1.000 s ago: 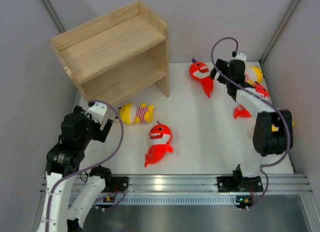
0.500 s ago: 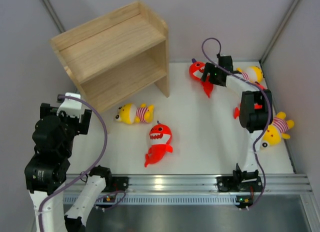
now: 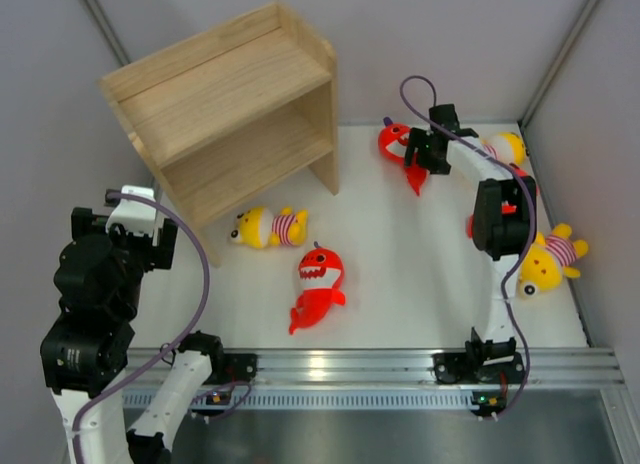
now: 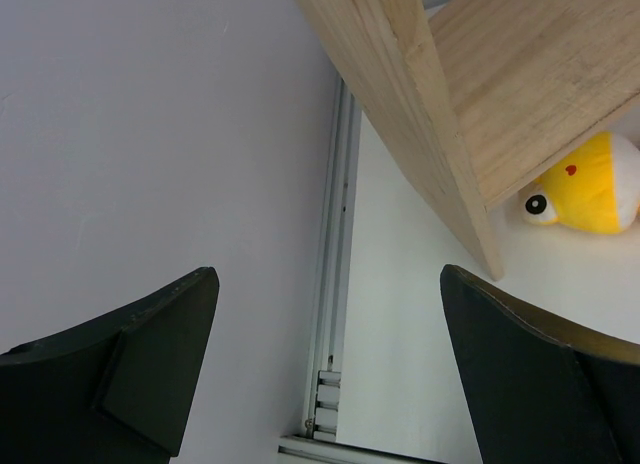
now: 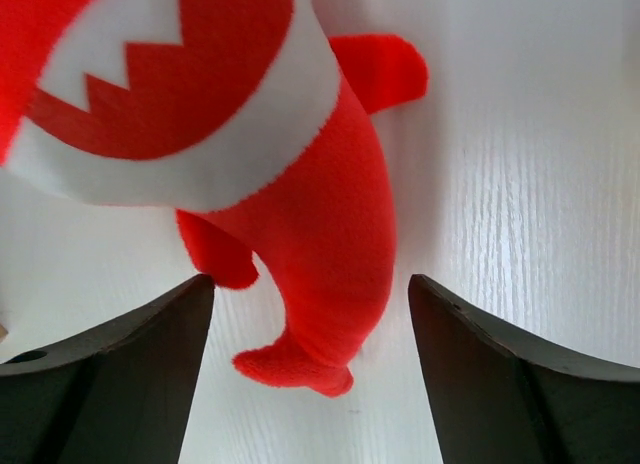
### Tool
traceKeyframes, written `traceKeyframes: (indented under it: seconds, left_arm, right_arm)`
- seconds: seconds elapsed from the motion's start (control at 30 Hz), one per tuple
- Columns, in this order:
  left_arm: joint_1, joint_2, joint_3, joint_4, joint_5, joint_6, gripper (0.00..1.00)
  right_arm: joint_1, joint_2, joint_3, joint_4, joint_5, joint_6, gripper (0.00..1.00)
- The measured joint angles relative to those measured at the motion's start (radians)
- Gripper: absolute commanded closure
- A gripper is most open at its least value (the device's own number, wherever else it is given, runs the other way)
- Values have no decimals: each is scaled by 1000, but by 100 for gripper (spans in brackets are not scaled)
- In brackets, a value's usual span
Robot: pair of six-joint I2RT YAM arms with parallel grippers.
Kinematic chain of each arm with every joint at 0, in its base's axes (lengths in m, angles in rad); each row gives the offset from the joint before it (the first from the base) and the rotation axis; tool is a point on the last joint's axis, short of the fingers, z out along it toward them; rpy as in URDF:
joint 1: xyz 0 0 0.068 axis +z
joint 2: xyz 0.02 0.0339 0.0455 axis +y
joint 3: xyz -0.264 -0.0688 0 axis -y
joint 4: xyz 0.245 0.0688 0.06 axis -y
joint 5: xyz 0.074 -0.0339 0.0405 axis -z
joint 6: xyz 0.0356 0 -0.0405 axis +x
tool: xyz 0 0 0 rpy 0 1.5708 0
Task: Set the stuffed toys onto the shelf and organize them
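Note:
The light-wood shelf (image 3: 225, 99) stands at the far left; its side panel shows in the left wrist view (image 4: 420, 114). A red shark (image 3: 397, 142) lies at the far middle, and my right gripper (image 3: 416, 150) is open with its jaws on either side of the shark's tail (image 5: 310, 234). My left gripper (image 3: 130, 209) is open and empty, raised left of the shelf (image 4: 328, 284). A yellow doll (image 3: 270, 227) lies in front of the shelf (image 4: 590, 179). A second shark (image 3: 320, 277) lies mid-table. A third shark (image 3: 475, 224) is mostly hidden behind the right arm. Two more dolls (image 3: 507, 144) (image 3: 548, 259) lie at the right.
Grey walls close in on the left and right. An aluminium rail (image 3: 400, 364) runs along the near edge, and a vertical rail (image 4: 335, 284) runs along the left table edge.
My left arm has pulled back to the left and risen, away from the yellow doll. My right gripper has moved down to the far shark.

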Motion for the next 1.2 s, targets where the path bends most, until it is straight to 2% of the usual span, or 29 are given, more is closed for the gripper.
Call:
traceKeyframes:
  seconds: [0.1,0.17,0.2,0.23,0.33,0.53,0.67,0.77,0.93,1.07,1.2]
  left_arm:
    - [0,0,2,-2,5,0,1]
    - [0,0,6,-8,5,0,1]
    - [0,0,10,-11,4,0,1]
    - [0,0,16,-15,4,1,1]
    - [-2,-2,37,-23,4,1,1]
    - [-13,-11,46,-26,3,2,1]
    - [-20,-11,46,-26,0,5,1]
    - [-20,-11,46,-26,0,6,1]
    - [-20,-11,46,-27,0,5,1]
    - [-20,-11,46,-26,0,6,1]
    - [-20,-10,46,-27,1,6,1]
  right_arm:
    - [1,12,18,-71,19,6,30]
    - [5,35,52,-109,35,8,39]
    - [8,46,63,-119,42,8,47]
    - [11,53,73,-130,48,6,66]
    - [21,66,84,-158,58,1,100]
    - [24,66,80,-163,69,-4,100]
    - [24,11,17,-140,103,-24,100]
    - [26,-95,-58,-122,140,-49,100]
    - [50,-361,-147,-66,223,-90,100]
    - [126,-588,-204,-20,309,-117,100]
    - [229,-703,-190,-14,369,-128,100]
